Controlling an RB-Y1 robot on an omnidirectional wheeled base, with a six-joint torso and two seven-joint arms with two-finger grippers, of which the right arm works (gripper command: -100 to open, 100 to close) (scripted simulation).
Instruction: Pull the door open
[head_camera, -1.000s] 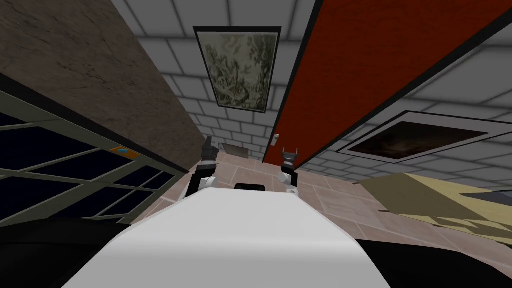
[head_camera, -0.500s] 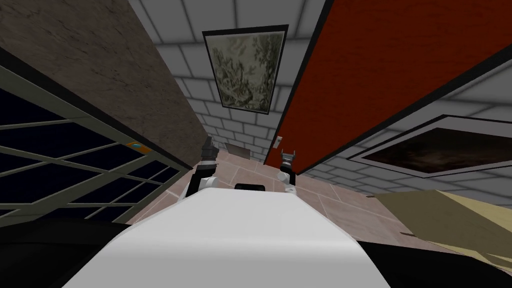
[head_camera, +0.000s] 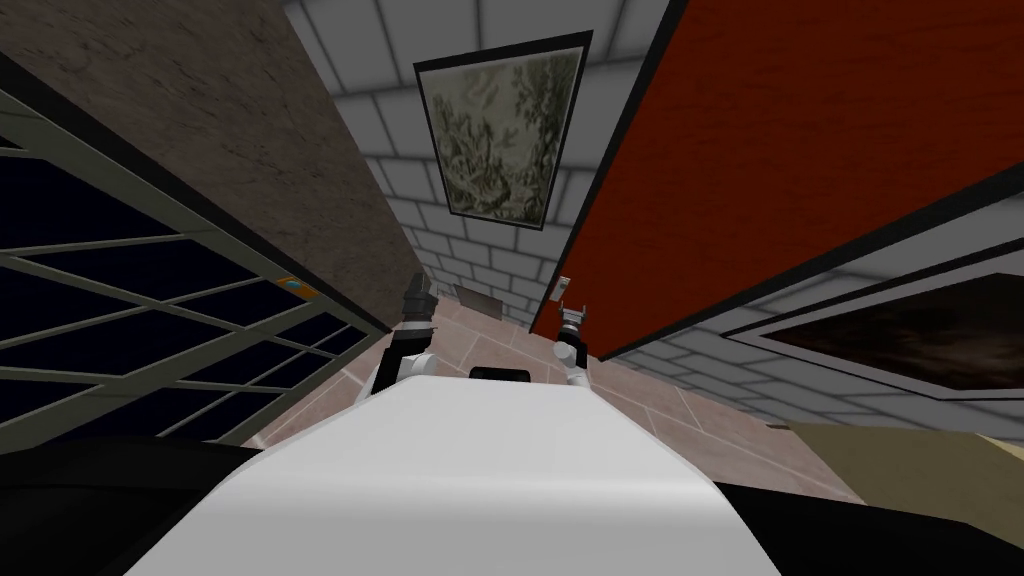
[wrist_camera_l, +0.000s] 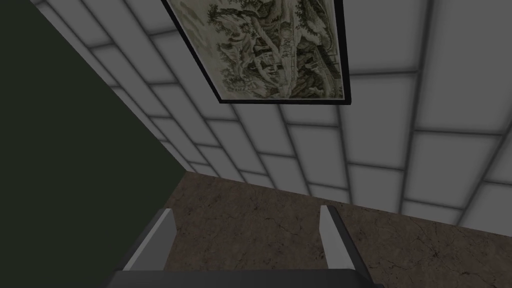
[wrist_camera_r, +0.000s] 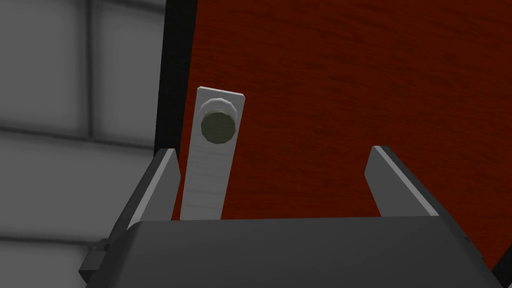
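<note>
- Red-brown, wood-grained door (wrist_camera_r: 350, 75) stands ahead of me and to my right, bordered by a black frame strip (wrist_camera_r: 175, 75) along the edge nearest the grey block wall (wrist_camera_r: 60, 100).
- A pale grey plate (wrist_camera_r: 210, 170) is fixed to the door just beside that framed edge. It carries a round knob (wrist_camera_r: 218, 125) with a darker face at the end farther from the gripper.
- The right gripper (wrist_camera_r: 274, 154) faces the door with its two fingers spread wide and nothing between them. The knob lies beyond the fingertips, close to the finger (wrist_camera_r: 165, 170) on the frame side, and the plate runs just beside that finger. I cannot tell whether it touches.
- In the head view the right gripper (head_camera: 571, 318) sits just below the plate (head_camera: 563, 289), at the door's (head_camera: 800, 130) near edge.
- The left gripper (head_camera: 417, 293) is raised on the other side of my chest, well apart from the door. Its fingers (wrist_camera_l: 162, 235) are open and hold nothing.
- Beyond the grippers are a tiled floor (head_camera: 500, 345) and a framed landscape painting (head_camera: 500, 130) on the block wall.
- A mottled brown wall (head_camera: 200, 130) and a gridded window (head_camera: 150, 300) run along my left, and a dark framed picture (head_camera: 900, 335) hangs right of the door.
</note>
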